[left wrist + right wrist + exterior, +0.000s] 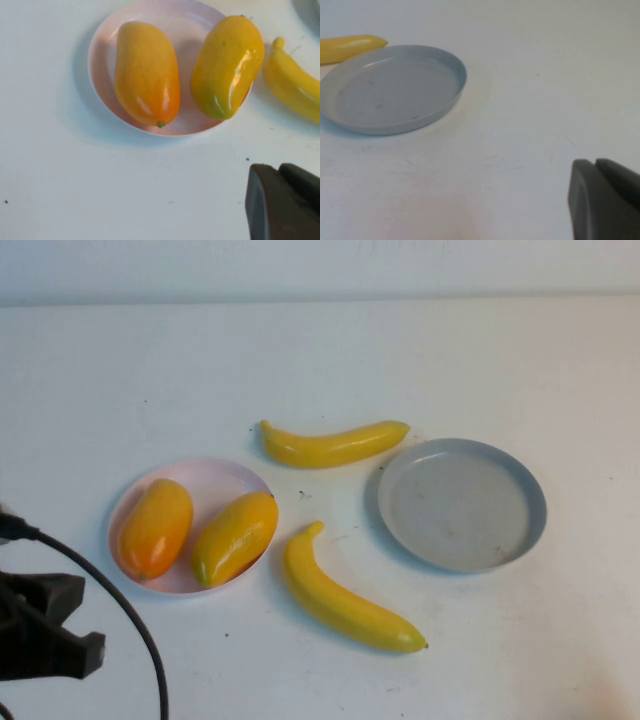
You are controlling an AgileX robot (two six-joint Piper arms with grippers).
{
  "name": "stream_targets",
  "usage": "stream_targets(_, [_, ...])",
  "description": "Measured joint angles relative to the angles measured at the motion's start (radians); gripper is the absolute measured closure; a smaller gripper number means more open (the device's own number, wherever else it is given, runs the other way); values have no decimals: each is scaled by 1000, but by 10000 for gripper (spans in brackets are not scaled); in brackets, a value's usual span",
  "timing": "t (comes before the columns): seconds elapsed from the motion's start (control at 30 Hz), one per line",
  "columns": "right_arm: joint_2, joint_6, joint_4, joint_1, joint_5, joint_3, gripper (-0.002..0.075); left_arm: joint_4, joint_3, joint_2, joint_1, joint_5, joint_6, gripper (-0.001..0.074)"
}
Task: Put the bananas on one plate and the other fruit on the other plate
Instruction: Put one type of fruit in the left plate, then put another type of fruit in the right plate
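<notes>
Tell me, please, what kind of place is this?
Probably a robot test bench, not a kitchen: a bare white table, plastic-looking bananas and plates, the left gripper moving at the near-left edge, and the right gripper near the grey plate.

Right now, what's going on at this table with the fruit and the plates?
A two-armed robot is sorting fruit. Both mango-like fruits already lie on the pink plate. The two bananas lie on the table beside the grey-blue plate, which holds nothing. Neither arm is handling anything: the left gripper is moving near the table's front left corner, close to the pink plate, and the right gripper shows only in its own wrist view, near the grey-blue plate.
</notes>
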State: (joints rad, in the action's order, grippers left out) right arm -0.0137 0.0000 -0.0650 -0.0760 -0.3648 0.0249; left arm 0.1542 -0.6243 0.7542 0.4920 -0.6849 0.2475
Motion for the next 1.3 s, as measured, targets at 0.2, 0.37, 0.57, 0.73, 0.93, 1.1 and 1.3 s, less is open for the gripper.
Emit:
stream_targets(0.2, [0,0,0,0,0,0,743,28,5,-7,0,51,4,732])
stream_targets(0.37, [0,0,0,0,0,0,743,33,72,-39,0,285,-42,732])
stream_targets(0.57, [0,0,0,0,0,0,743,57,198,-188,-19,543,-61,733])
stream_targets(0.73, [0,0,0,0,0,0,743,-45,362,-412,-170,685,-167,733])
stream_targets(0.93, [0,0,0,0,0,0,743,-124,529,-654,-361,779,-224,733])
stream_targets(1.1, [0,0,0,0,0,0,743,-154,632,-760,-454,795,-225,733])
stream_targets(1.3, [0,0,0,0,0,2,743,-161,647,-762,-461,691,-225,733])
